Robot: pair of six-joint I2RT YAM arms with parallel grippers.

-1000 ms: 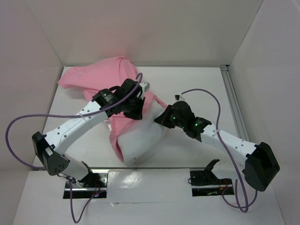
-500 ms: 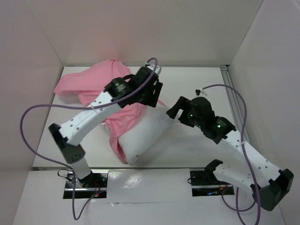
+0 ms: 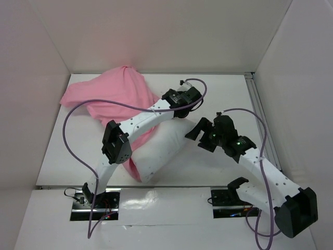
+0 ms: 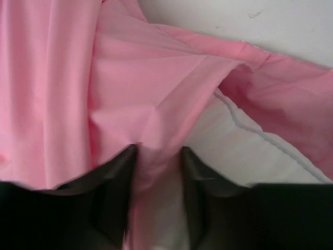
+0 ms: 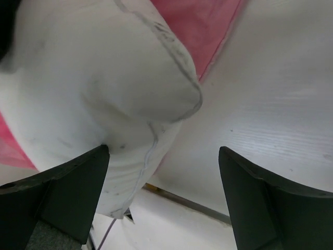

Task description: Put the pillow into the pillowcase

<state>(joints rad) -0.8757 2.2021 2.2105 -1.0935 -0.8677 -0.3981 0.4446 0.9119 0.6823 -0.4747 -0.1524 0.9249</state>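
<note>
The white pillow (image 3: 161, 148) lies slantwise mid-table, its far end under the pink pillowcase (image 3: 112, 94), which is heaped toward the back left. My left arm stretches over the pillow to its far right end. In the left wrist view my left gripper (image 4: 156, 156) is closing on a fold of the pillowcase (image 4: 140, 78), with the pillow's piped edge (image 4: 244, 156) just to its right. My right gripper (image 3: 199, 138) stands open beside the pillow's right side. In the right wrist view its left finger (image 5: 78, 182) rests against the pillow (image 5: 104, 78); the pillow's edge and some bare table lie between the jaws.
White walls close in the table on three sides. An aluminium rail (image 3: 260, 114) runs along the right edge. Purple cables (image 3: 78, 120) loop above both arms. A taped strip (image 3: 156, 195) marks the near table edge by the arm bases.
My left arm swung right and farther out over the pillow, its gripper opening and then closing on pink fabric. My right gripper let go, opened wide and drew back to the pillow's right.
</note>
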